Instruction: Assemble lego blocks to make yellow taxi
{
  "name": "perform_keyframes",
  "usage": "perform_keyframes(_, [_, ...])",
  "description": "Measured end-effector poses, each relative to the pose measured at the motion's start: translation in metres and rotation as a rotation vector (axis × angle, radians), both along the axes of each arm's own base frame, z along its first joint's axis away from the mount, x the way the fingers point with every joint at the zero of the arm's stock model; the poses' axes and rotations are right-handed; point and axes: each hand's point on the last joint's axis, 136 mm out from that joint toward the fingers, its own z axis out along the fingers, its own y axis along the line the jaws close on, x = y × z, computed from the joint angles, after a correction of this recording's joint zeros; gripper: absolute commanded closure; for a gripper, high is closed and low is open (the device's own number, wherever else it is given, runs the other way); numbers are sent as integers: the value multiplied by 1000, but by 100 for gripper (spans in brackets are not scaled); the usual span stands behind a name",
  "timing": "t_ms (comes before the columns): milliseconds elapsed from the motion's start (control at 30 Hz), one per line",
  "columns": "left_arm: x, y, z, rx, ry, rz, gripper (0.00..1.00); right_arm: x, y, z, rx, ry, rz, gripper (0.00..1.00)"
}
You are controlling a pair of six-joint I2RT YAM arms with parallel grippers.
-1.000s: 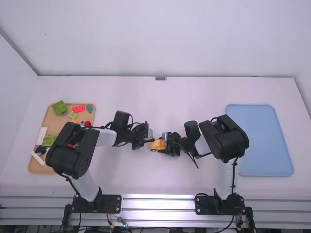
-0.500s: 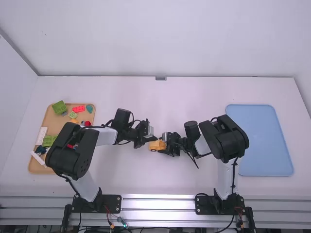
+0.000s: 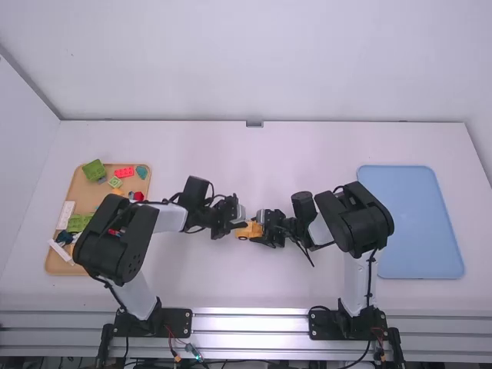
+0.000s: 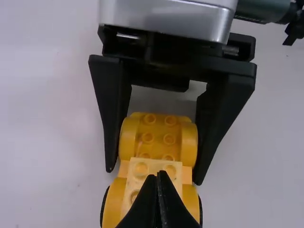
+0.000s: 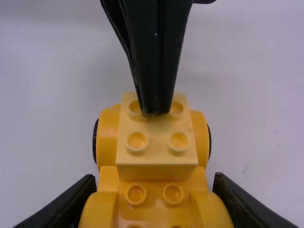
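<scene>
The left gripper (image 3: 242, 225) and right gripper (image 3: 261, 230) meet at the yellow car (image 3: 250, 231) in the middle of the table. Seen from the left wrist, the left gripper (image 4: 162, 176) is shut with nothing between its fingers, its tips at the top of a pale yellow block (image 4: 150, 166). That block (image 5: 157, 154) sits on the wheeled end of the car (image 5: 108, 137) in the right wrist view. There the right gripper (image 5: 154, 190) is shut on the car's rounded yellow end, one finger on each side.
A brown tray (image 3: 92, 198) at the left holds several loose pieces, among them a red brick (image 3: 124, 172) and a green block (image 3: 94, 171); the left arm reaches over it. A blue tray (image 3: 415, 223) lies at the right, beside the right arm.
Over the last half second the left gripper has shifted slightly toward the table's near side, after a small shift the other way. The right gripper has stayed still with the car.
</scene>
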Motion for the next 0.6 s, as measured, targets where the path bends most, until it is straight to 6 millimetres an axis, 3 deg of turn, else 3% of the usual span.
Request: perform_keyframes(600, [-2,2,-5,16,16,-4,98,0,0,0,0,0,0,48])
